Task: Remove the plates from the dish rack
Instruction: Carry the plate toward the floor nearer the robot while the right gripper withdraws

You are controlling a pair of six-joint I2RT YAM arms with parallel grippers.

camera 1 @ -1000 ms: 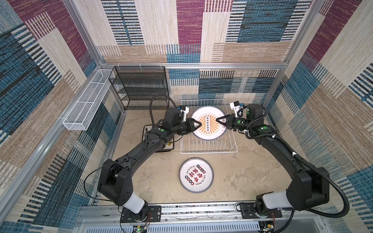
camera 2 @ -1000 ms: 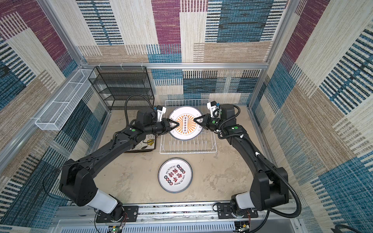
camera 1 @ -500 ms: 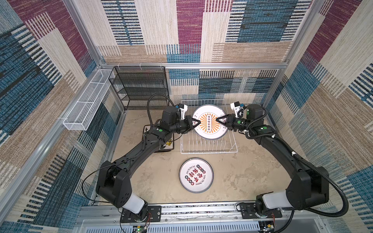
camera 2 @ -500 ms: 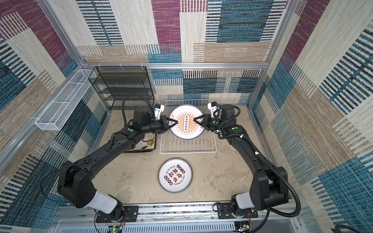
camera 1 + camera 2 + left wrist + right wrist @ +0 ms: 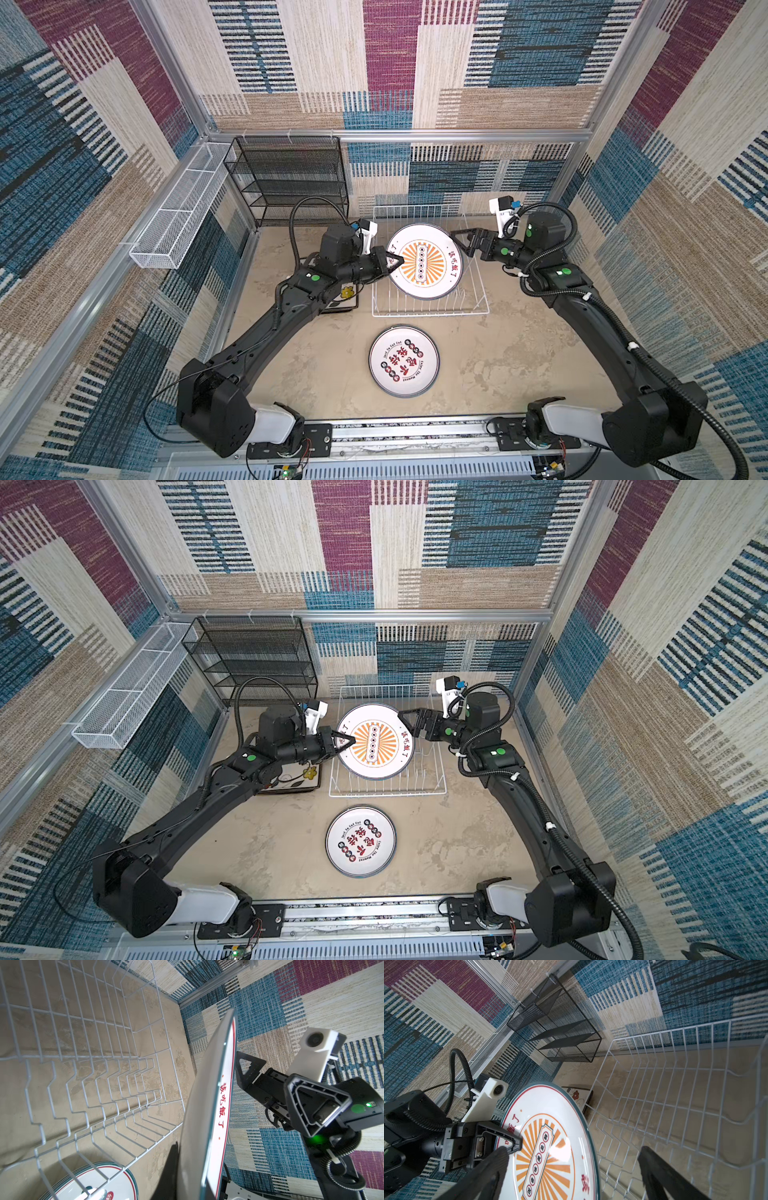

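Pinches the sunburst plate (image 5: 422,262) by its rim with the left jaws, over the dish rack (image 5: 432,314). Holds the right jaws spread wide there, off the plate.

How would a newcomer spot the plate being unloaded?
Find the white wire dish rack near the back wall, right of the black mesh shelf. Over it a round plate is held tilted in the air, its rim pinched by the left arm's jaws. Unlike the flat plate lying in front, its face bears an orange sunburst.
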